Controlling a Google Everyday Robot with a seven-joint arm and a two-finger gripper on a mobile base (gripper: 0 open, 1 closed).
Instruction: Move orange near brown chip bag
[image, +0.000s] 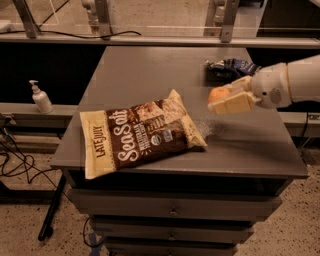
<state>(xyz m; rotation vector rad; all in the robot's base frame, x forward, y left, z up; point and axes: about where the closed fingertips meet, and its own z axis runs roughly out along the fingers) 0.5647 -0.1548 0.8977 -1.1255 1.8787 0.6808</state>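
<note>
Gripper (222, 101), matt cream plastic, hangs over the table's right side, clasping the smooth-skinned orange (218, 93); brown bag (142, 132) is glossy, crinkled film; table (150, 70) is smooth matt grey; arm (300, 80) is smooth white plastic.

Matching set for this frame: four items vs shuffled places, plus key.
1. small round orange fruit
2. large flat brown and cream chip bag
3. crinkled dark blue snack bag
4. white pump bottle

A. ledge left of the grey table
B. table's back right
C. clamped in the cream two-finger gripper, over the table
D. flat on the table's front left

Pairs: 1-C, 2-D, 3-B, 4-A
</note>
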